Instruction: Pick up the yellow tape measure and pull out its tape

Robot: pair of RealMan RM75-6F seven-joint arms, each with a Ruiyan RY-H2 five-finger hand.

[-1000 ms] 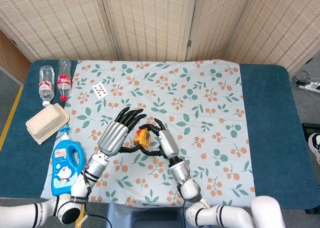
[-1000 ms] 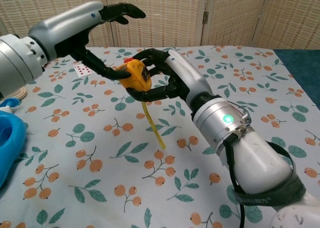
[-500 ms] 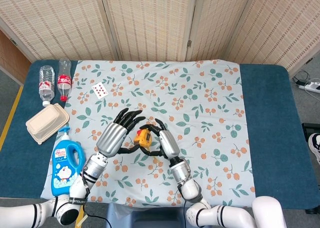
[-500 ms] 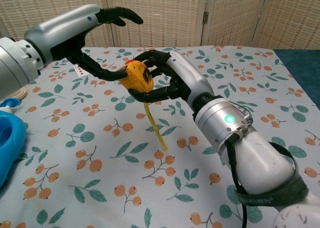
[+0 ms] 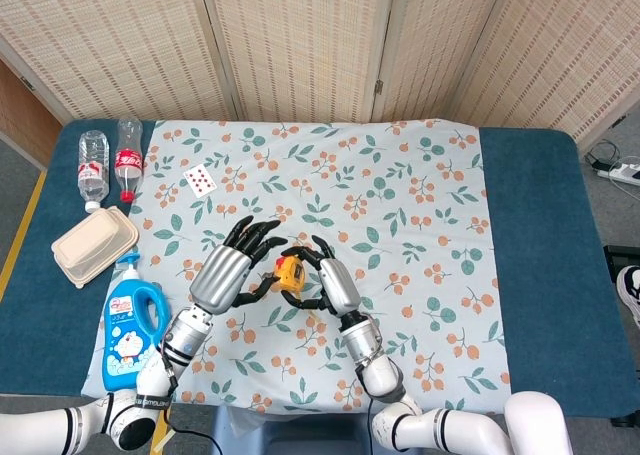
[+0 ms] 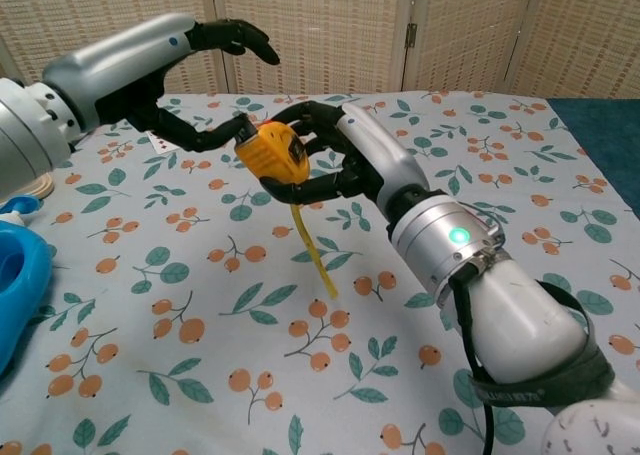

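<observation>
My right hand [image 6: 345, 160] [image 5: 330, 283] grips the yellow tape measure [image 6: 272, 153] [image 5: 290, 272] above the floral cloth near the table's middle. A length of yellow tape [image 6: 312, 251] hangs out of the case, its end down by the cloth. My left hand [image 6: 190, 80] [image 5: 232, 267] sits just left of the case with its fingers spread. Its thumb reaches to the left side of the case; I cannot tell whether it pinches anything.
A blue detergent bottle [image 5: 130, 331] and a beige lunch box [image 5: 93, 245] lie at the left edge. Two plastic bottles [image 5: 108, 162] lie behind them. A playing card [image 5: 200, 179] lies on the floral cloth [image 5: 400, 185].
The tape measure has barely moved in the chest view. My left hand has edged lower and its thumb has closed toward the case.
</observation>
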